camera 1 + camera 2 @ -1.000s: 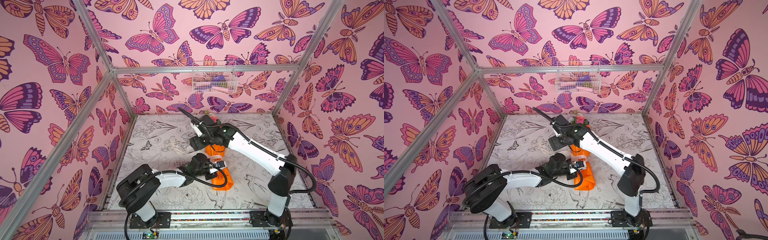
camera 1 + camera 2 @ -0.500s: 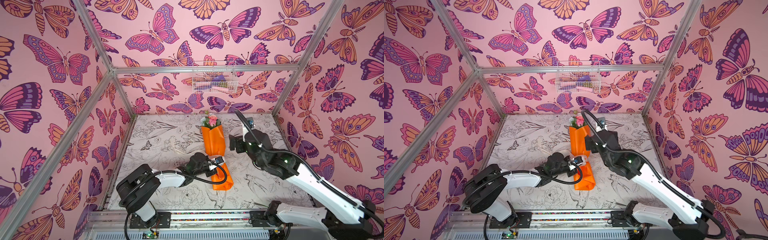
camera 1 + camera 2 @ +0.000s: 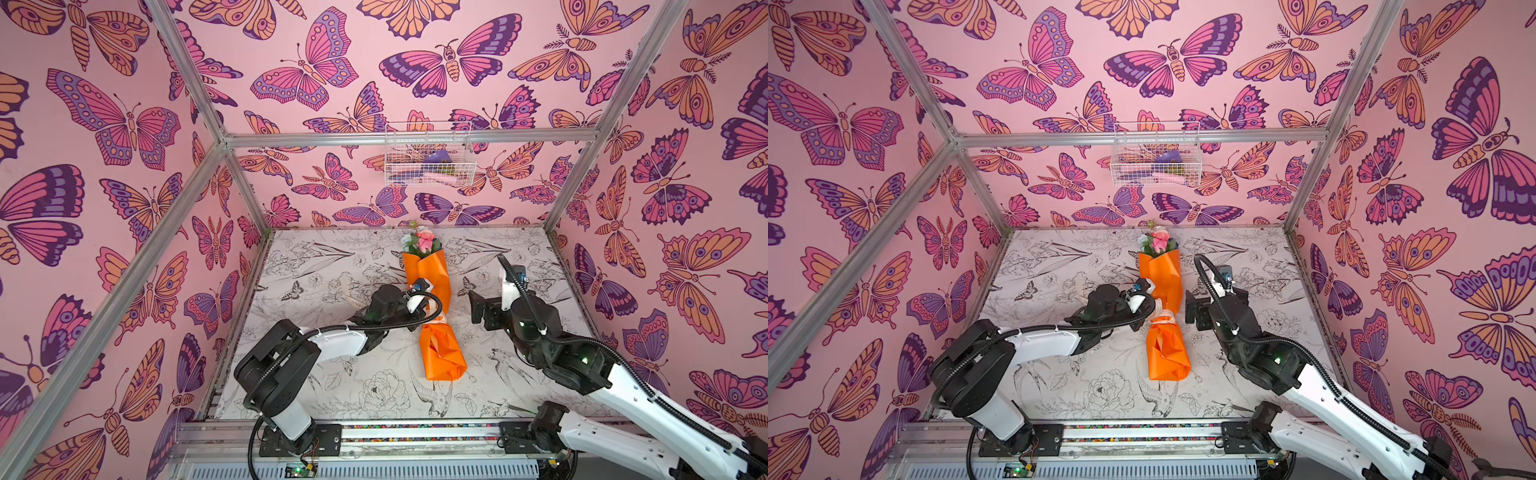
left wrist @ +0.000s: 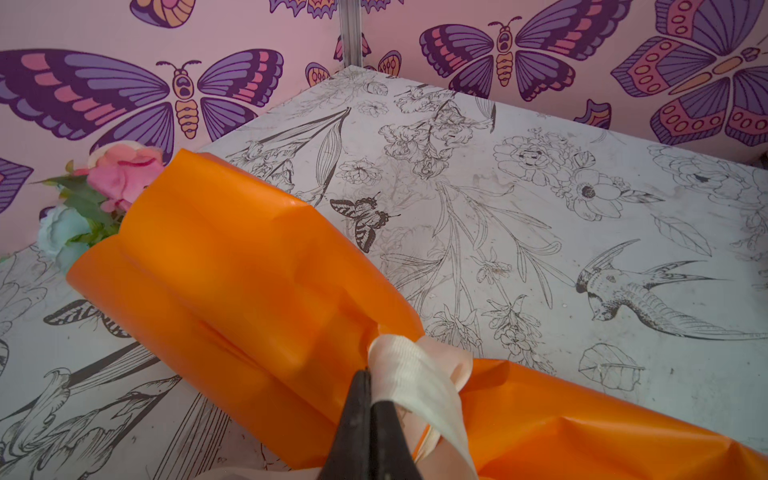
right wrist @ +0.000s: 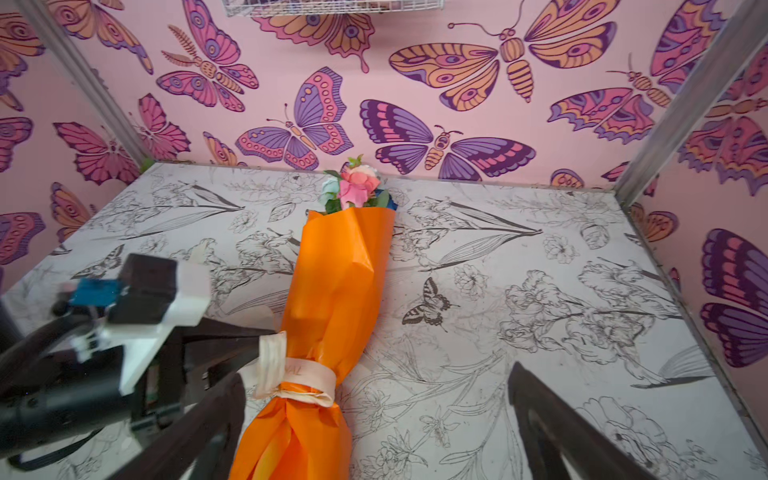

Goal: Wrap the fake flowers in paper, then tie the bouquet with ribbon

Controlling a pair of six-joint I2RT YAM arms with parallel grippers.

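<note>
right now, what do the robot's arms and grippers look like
The left arm and right arm: white shells, black joints and bases, ribbed black cables alongside. The left gripper and right gripper: slim dark fingers, behind them a white bracket with a blue board.

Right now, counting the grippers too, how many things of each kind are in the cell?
Bouquet: 1
Ribbon: 1
Basket: 1
Grippers: 2, the left gripper and the right gripper
Total: 5
</note>
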